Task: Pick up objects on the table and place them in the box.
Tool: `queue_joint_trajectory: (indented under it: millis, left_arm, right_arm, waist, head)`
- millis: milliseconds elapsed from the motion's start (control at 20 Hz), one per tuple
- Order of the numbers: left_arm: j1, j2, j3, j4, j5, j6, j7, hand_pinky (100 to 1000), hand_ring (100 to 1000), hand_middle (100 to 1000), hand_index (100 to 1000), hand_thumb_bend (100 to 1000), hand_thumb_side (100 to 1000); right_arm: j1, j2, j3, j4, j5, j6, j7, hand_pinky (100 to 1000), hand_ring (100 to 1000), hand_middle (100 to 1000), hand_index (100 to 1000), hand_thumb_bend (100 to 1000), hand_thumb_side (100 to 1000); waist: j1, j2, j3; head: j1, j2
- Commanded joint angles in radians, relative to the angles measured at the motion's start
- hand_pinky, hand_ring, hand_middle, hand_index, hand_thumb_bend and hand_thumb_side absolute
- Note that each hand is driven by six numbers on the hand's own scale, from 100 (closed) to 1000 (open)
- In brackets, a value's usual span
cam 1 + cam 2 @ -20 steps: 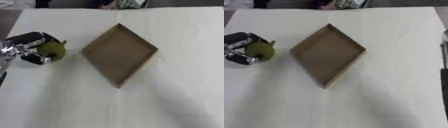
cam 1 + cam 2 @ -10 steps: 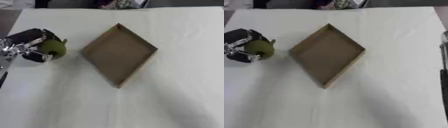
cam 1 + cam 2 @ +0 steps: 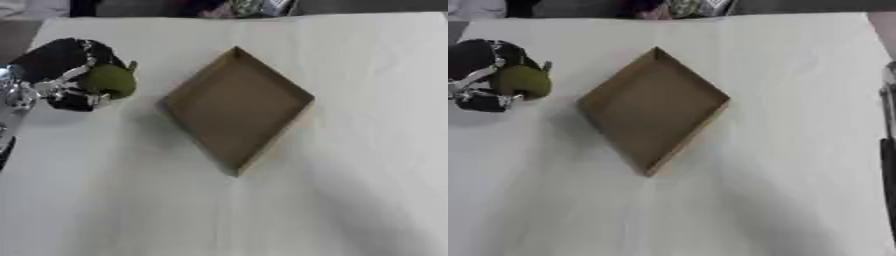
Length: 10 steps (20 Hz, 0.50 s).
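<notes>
L black-and-silver hand (image 3: 61, 80) at 9 o'clock, fingers curled round olive-green round fruit (image 3: 110, 81), just L of shallow brown cardboard box (image 3: 236, 110) on white table (image 3: 350, 190).

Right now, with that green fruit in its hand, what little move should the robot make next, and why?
Probably carry it rightward toward the box. The left hand is curled round the green fruit, left of the box, which looks empty.

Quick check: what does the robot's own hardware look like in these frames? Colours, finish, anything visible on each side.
Left hand: black shell and fingers, with shiny silver metal at the wrist side. On the right, only a thin dark strip with a silver upper end shows at the right eye view's edge; no hand visible. No markings legible.
</notes>
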<state>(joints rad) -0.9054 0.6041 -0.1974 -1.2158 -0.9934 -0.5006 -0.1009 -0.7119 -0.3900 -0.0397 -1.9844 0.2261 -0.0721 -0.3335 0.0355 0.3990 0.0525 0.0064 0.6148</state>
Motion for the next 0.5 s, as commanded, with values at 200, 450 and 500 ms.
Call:
queue_joint_trajectory:
  millis: [200, 450, 500]
  left_arm:
    - [-0.080, -0.025, -0.020, -0.006, -0.066, -0.036, 0.072, 548, 570, 543, 735, 102, 100]
    - [-0.134, -0.089, -0.034, 0.005, -0.083, -0.067, 0.080, 548, 568, 540, 732, 100, 100]
    - [-0.140, -0.096, -0.036, 0.006, -0.087, -0.071, 0.082, 548, 568, 540, 732, 100, 100]
  right_arm:
    - [-0.022, -0.010, -0.017, -0.016, 0.016, -0.007, -0.009, 789, 641, 547, 812, 100, 597]
    - [-0.041, -0.036, -0.027, -0.016, 0.042, -0.001, -0.013, 784, 638, 550, 809, 100, 592]
    - [-0.045, -0.041, -0.028, -0.016, 0.046, 0.003, -0.013, 784, 638, 550, 809, 100, 592]
  waist:
    - [0.002, -0.038, -0.002]
    - [0.000, -0.045, -0.005]
    - [0.000, -0.046, -0.005]
  head:
    - [0.003, 0.007]
    - [0.005, 0.013]
    - [0.004, 0.013]
